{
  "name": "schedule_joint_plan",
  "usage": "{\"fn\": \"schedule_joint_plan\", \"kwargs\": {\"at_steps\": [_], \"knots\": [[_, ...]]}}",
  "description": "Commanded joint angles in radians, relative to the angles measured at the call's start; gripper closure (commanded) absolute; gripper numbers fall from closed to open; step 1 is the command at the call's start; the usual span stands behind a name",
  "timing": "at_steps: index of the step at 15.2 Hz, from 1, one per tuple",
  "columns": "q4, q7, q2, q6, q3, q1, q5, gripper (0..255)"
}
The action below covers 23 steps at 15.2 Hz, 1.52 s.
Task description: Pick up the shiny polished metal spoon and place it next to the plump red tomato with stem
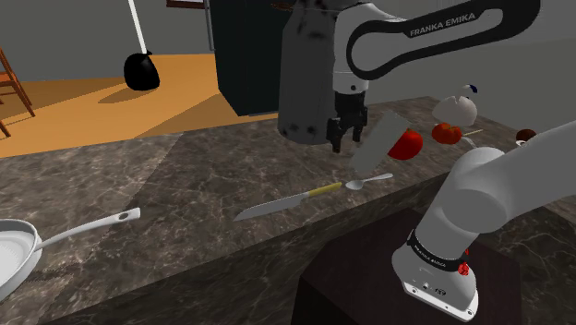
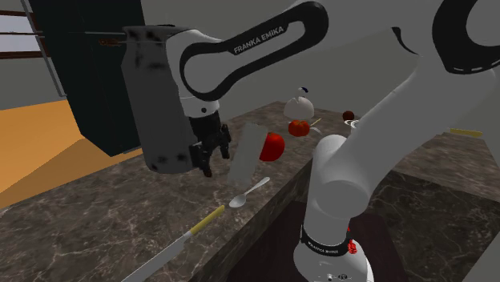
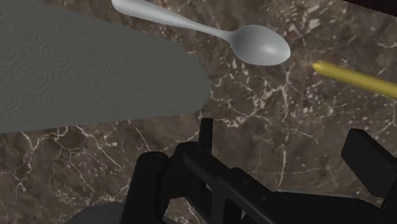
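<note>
Light is uneven. The counter (image 1: 185, 175) is dark stone, and its pale veins catch little light. A soft-edged wedge of deeper shadow crosses it toward the shoulder view's left. The orange floor (image 1: 65, 111) is the brightest patch (light seems to fall from above), with a soft shadow on it. The white arm (image 1: 434, 37) is smoothly shaded, greyer on its underside. The spoon (image 3: 257, 44) reads flat pale grey. The gripper (image 3: 261, 162) is near solid black, its detail lost.

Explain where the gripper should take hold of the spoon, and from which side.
Take the spoon by its slim handle, from straight above, jaws across it: it lies flat on the marble counter, and its bowl is broad and rounded.
</note>
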Motion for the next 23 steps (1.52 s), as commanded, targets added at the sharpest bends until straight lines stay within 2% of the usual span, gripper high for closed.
{"fn": "schedule_joint_plan", "kwargs": {"at_steps": [1,5,13,21,22,23], "knots": [[-0.042,0.037,0.026,0.024,-0.001,-0.012,0.014,0],[-0.114,0.103,0.099,0.083,-0.004,-0.032,0.046,0],[-0.202,0.103,0.127,0.199,-0.003,-0.030,0.048,0],[-0.201,0.103,0.127,0.198,-0.002,-0.030,0.048,0],[-0.201,0.103,0.127,0.198,-0.002,-0.030,0.048,255],[-0.201,0.103,0.127,0.198,-0.002,-0.030,0.048,255]]}}
